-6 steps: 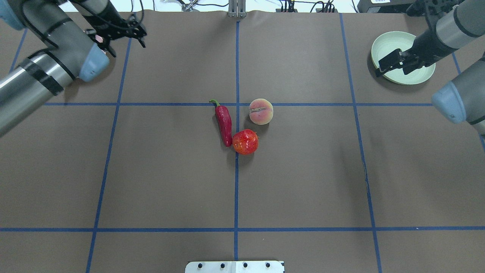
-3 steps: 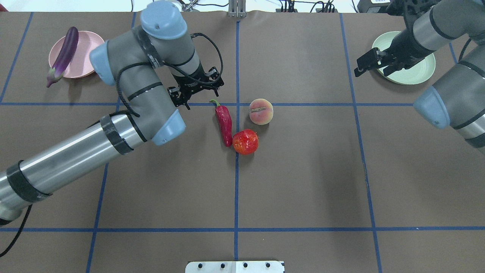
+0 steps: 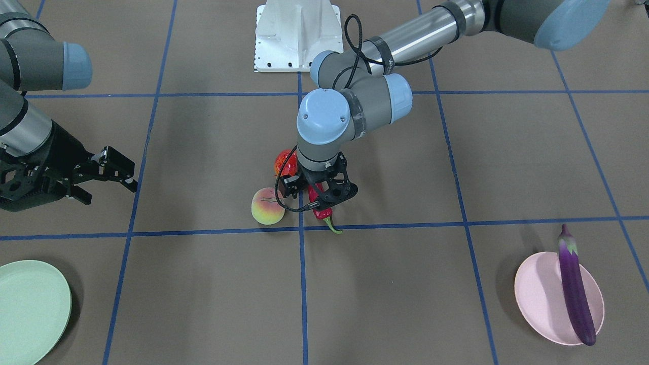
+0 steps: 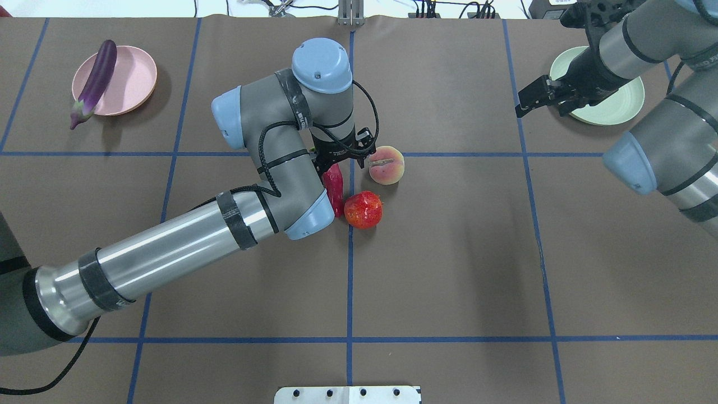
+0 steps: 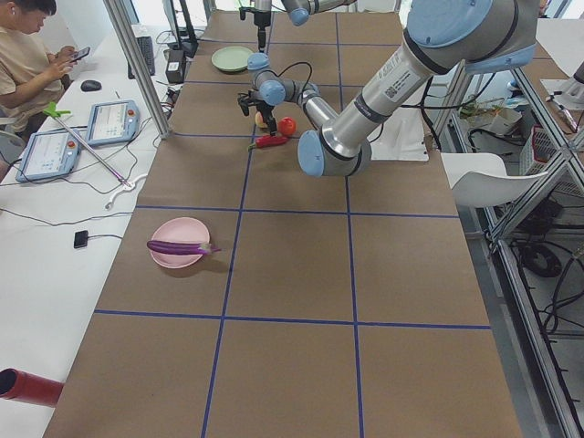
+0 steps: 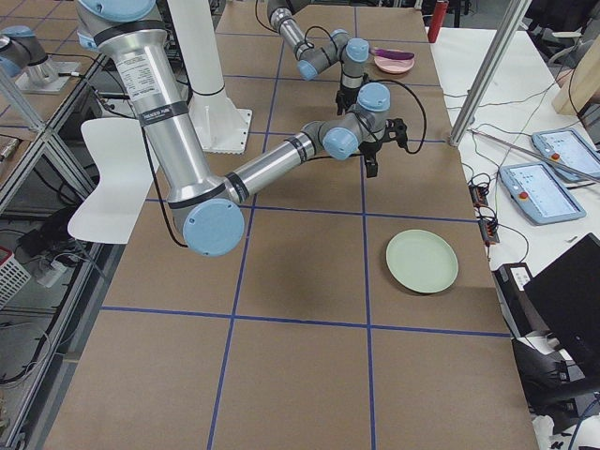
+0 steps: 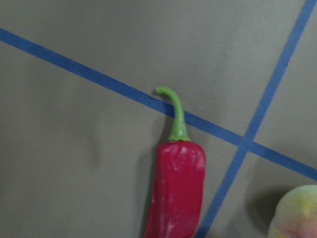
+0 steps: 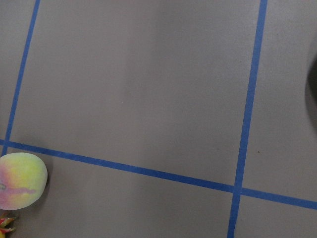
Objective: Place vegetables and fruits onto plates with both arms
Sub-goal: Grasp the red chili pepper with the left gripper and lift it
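My left gripper (image 4: 343, 159) hangs open just above the red chili (image 4: 336, 191), its fingers either side of it in the front view (image 3: 318, 195). The chili (image 7: 176, 193) lies flat on the table, untouched. The peach (image 4: 386, 165) and the red-orange pomegranate (image 4: 363, 210) sit next to it. The purple eggplant (image 4: 95, 81) lies across the pink plate (image 4: 132, 84) at far left. My right gripper (image 4: 541, 106) is open and empty, just left of the bare green plate (image 4: 614, 109).
Brown table mat with a blue tape grid (image 4: 350, 269). The white pedestal base (image 4: 348, 394) is at the near edge. The left forearm (image 4: 168, 255) spans the near-left area. Cables and stands (image 4: 348, 11) line the far edge.
My left arm swung from the pink plate, where the eggplant now lies, across to above the chili. My right gripper moved left, off the green plate.
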Robot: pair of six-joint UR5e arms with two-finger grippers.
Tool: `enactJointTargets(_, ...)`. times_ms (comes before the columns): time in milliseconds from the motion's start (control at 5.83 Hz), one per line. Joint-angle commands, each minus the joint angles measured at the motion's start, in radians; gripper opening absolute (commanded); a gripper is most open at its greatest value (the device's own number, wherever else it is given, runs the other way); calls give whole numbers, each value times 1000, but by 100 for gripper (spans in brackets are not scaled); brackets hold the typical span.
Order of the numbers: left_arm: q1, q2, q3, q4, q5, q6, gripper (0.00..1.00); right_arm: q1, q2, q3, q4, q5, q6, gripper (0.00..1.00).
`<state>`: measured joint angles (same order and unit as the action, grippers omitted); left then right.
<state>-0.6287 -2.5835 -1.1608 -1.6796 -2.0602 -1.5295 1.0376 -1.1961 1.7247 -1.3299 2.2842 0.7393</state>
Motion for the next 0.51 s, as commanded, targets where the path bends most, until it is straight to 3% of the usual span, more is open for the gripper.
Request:
enactJointTargets(0,12,-1,47,0,24,8,94,-1,0,0,0,0,0,100)
enactJointTargets(343,27,-3,59,-2,25,5,85,-1,0,3,0,1,0,100)
